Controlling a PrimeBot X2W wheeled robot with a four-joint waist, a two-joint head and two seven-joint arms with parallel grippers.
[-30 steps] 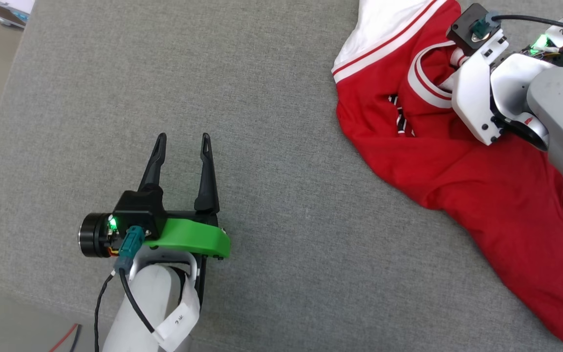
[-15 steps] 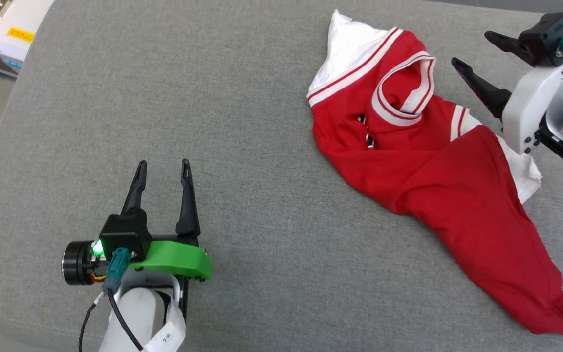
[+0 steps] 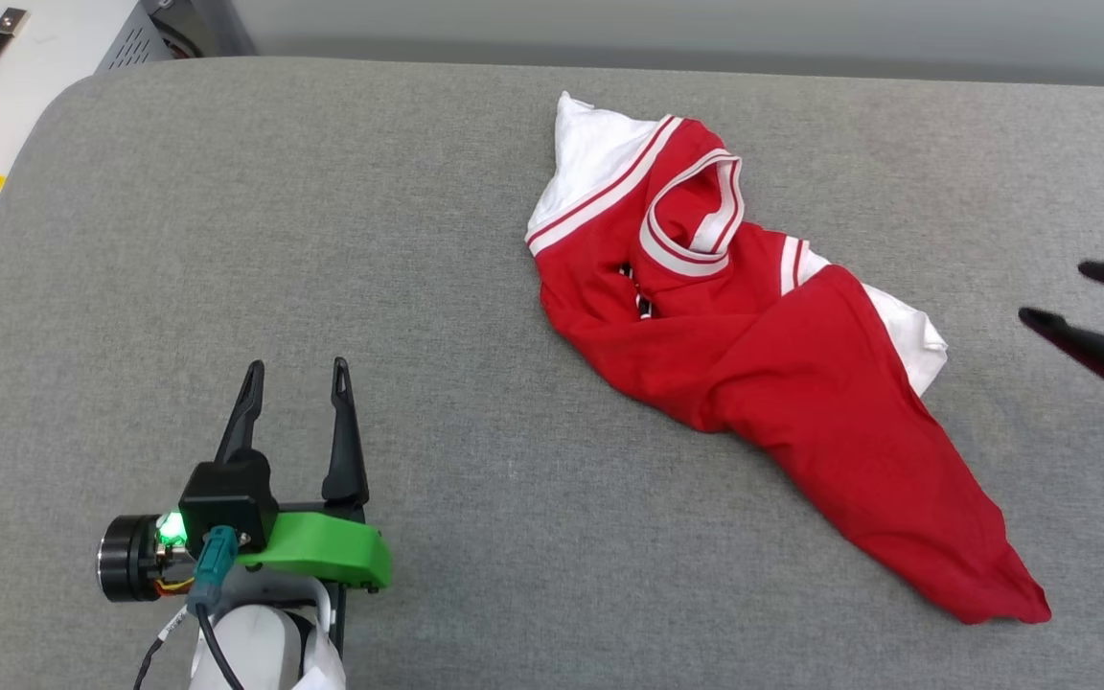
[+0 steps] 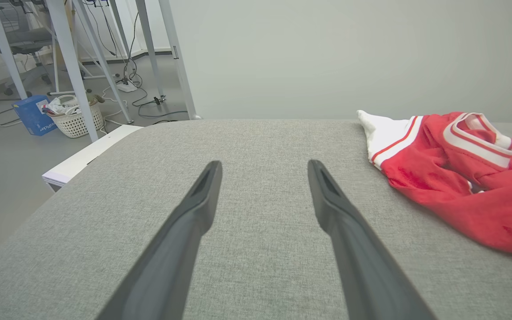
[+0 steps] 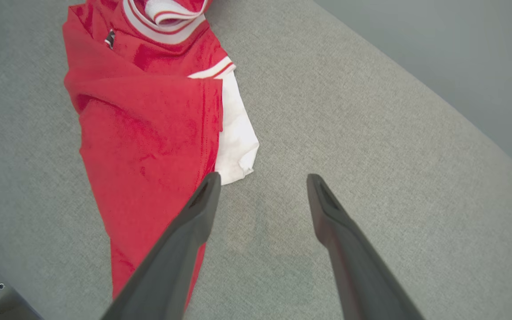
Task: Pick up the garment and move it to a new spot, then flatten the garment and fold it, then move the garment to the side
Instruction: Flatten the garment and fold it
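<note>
Garment (image 3: 792,383) is lying crumpled on grey pad (image 3: 437,240), centre toward 4 o'clock; red body twisted, white sleeves and striped collar showing. Left gripper (image 3: 295,369) at 7 o'clock and right gripper (image 3: 1053,292) at 3 o'clock are hovering, jaws spread, empty.

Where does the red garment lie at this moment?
In the head view the garment lies crumpled on the grey padded surface, right of centre, apart from the open jaws of the right gripper at the right edge.

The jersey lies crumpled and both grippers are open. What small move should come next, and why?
Probably ease the open right gripper toward the white sleeve nearest it: the jersey lies twisted and bunched, and that sleeve offers a free edge to pull flat.
</note>
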